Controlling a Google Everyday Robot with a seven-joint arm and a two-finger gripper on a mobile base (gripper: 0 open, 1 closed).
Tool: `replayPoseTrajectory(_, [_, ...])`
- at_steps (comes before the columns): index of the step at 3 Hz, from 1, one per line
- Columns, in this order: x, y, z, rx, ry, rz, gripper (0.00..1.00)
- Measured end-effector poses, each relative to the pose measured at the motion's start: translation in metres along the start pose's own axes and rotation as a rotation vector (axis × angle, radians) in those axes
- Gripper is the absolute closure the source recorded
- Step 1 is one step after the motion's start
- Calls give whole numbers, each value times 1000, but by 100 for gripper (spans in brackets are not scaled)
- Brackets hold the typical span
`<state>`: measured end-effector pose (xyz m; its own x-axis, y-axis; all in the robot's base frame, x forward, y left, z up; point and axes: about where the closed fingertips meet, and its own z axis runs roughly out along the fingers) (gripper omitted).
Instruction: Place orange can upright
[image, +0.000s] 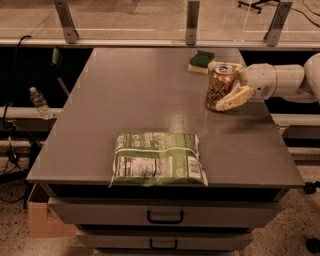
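The orange can (217, 91), copper-coloured with a silver lid and dark jagged markings, stands upright on the grey table (145, 85) near its far right edge. My gripper (227, 82) reaches in from the right on a white arm. Its cream fingers (234, 98) sit on either side of the can, wide open. The can's base appears to rest on the tabletop.
A green snack bag (157, 159) lies flat near the table's front edge. A green-and-yellow sponge (201, 61) lies just behind the can. A water bottle (39, 102) stands on a ledge at the left. Drawers (165, 216) are under the table, and a cardboard box (40, 217) is on the floor.
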<state>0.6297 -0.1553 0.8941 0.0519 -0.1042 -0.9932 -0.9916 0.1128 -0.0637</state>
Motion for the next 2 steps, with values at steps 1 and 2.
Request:
replayPoseTrajectory(1, [-4,-7,-23,49,47,-9,0])
replayPoseTrajectory(2, [-36,-6,-69,168,103,-51,0])
